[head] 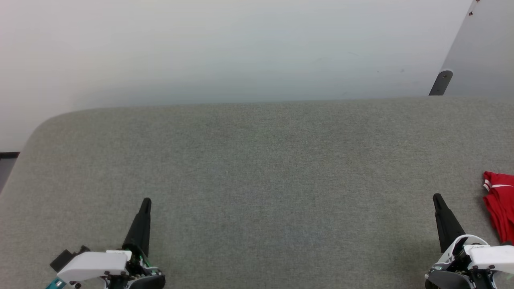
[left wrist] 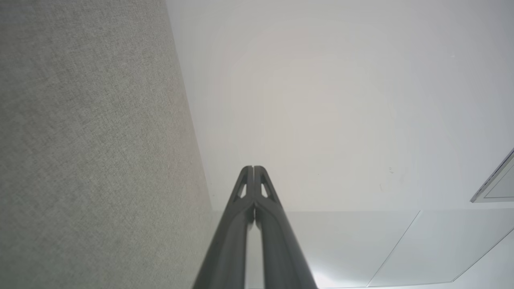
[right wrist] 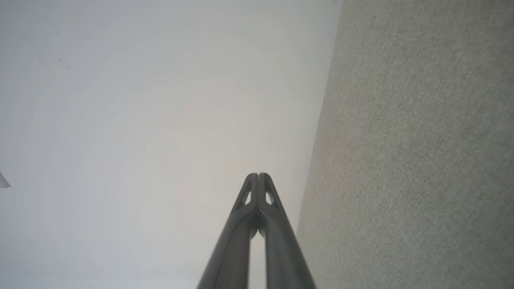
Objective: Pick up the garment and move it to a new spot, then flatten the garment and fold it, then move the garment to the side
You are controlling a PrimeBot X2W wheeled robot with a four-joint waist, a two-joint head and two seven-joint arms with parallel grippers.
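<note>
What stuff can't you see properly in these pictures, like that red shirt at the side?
Red shirt: head view, cut off by the right edge; only a strip shows, no lettering.
Left tool and right tool: head view, arms cut off by the bottom edge.
Dark bracket: head view, small, lower end hidden behind the table.

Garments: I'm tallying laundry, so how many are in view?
1. The red garment lies on the grey surface at the head view's right edge, right of the right gripper, cut off by the frame; others could lie outside it.
</note>
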